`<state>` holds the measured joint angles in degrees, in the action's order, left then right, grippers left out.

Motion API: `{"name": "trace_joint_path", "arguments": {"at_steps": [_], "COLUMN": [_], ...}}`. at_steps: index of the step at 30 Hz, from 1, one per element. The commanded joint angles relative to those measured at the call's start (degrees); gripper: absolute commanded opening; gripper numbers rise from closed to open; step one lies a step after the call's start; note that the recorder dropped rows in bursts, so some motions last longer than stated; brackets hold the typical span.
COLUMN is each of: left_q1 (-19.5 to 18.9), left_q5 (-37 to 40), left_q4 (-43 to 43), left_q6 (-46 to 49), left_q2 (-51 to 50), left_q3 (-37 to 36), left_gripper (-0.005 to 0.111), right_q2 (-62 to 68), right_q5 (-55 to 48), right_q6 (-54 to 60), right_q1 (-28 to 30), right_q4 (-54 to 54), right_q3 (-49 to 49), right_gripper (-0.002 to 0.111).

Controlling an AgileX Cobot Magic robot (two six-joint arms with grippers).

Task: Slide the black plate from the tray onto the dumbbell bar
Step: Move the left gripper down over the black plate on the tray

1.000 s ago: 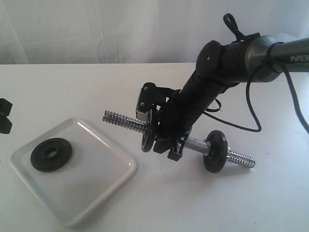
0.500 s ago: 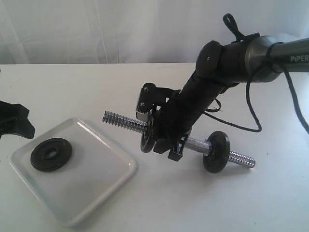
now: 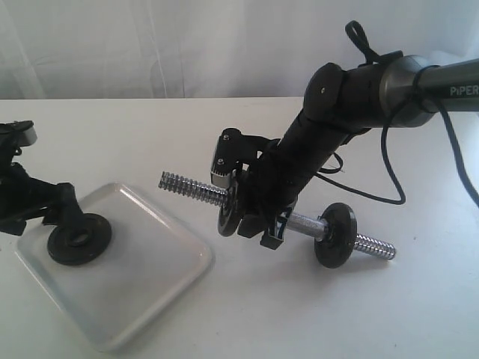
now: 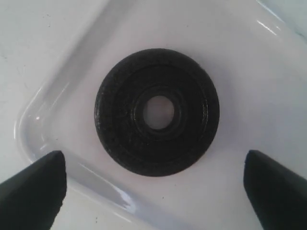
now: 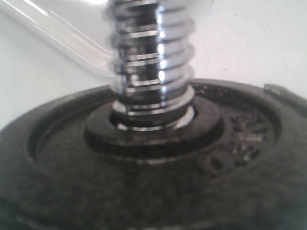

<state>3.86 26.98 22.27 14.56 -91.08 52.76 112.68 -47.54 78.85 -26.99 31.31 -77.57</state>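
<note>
The black plate (image 3: 78, 239) (image 4: 157, 111) lies flat in the left part of the white tray (image 3: 150, 284) (image 4: 38, 129). My left gripper (image 3: 66, 217) (image 4: 156, 191) hovers open just over it, one fingertip (image 4: 33, 187) on either side and apart from the disc. The dumbbell bar (image 3: 187, 187) (image 5: 151, 62) is tilted, its threaded left end raised. My right gripper (image 3: 262, 213) is shut on the bar's middle, behind a black disc (image 3: 227, 213) (image 5: 144, 182) threaded on it. Another disc (image 3: 333, 233) sits near the bar's right end. The right fingers are hidden in the right wrist view.
The right arm (image 3: 352, 90) slants down from the upper right, with a black cable (image 3: 389, 187) looping onto the white table (image 3: 299, 314) behind the bar. A pale curtain (image 3: 150, 45) closes the back.
My left gripper has come in from the left edge and now stands over the plate in the tray. The right arm and the bar have not moved.
</note>
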Motion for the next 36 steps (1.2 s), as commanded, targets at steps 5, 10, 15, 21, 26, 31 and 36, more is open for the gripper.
{"name": "trace_joint_path", "arguments": {"at_steps": [5, 10, 15, 21, 26, 31, 36], "left_q1": [1.0, 4.0, 6.5, 7.0, 7.3, 8.6, 10.5], "left_q5": [-2.9, -6.1, -8.1, -3.2, 2.1, 2.7, 0.8], "left_q4": [1.7, 0.8, -1.9, -4.4, -19.2, -21.4, -24.6], "left_q6": [0.4, 0.7, 0.7, -3.0, -13.8, -16.3, -17.0], "left_q2": [-2.7, -4.2, -5.7, -7.9, -8.4, -8.4, -8.4], "left_q3": [-0.1, -0.1, 0.0, 3.2, 7.3, 7.4, 7.3], "left_gripper": [0.100, 0.100, 0.100, 0.100, 0.100, 0.100, 0.100], "right_q2": [-3.1, -3.1, -3.1, -3.1, -3.1, -3.1, -3.1], "right_q5": [0.5, 0.5, 0.5, 0.4, 1.6, 1.6, 1.6], "right_q6": [0.5, 0.5, 0.5, 0.5, 0.5, 0.5, 0.5], "right_q1": [0.2, 0.2, 0.2, 0.2, 0.2, 0.2, 0.2], "right_q4": [3.2, 3.2, 3.2, 3.2, 3.2, 3.2, 3.2], "right_q3": [-1.0, -1.0, -1.0, -1.0, -1.0, -1.0, -1.0], "right_gripper": [0.000, 0.000, 0.000, 0.000, 0.000, 0.000, 0.000]}}
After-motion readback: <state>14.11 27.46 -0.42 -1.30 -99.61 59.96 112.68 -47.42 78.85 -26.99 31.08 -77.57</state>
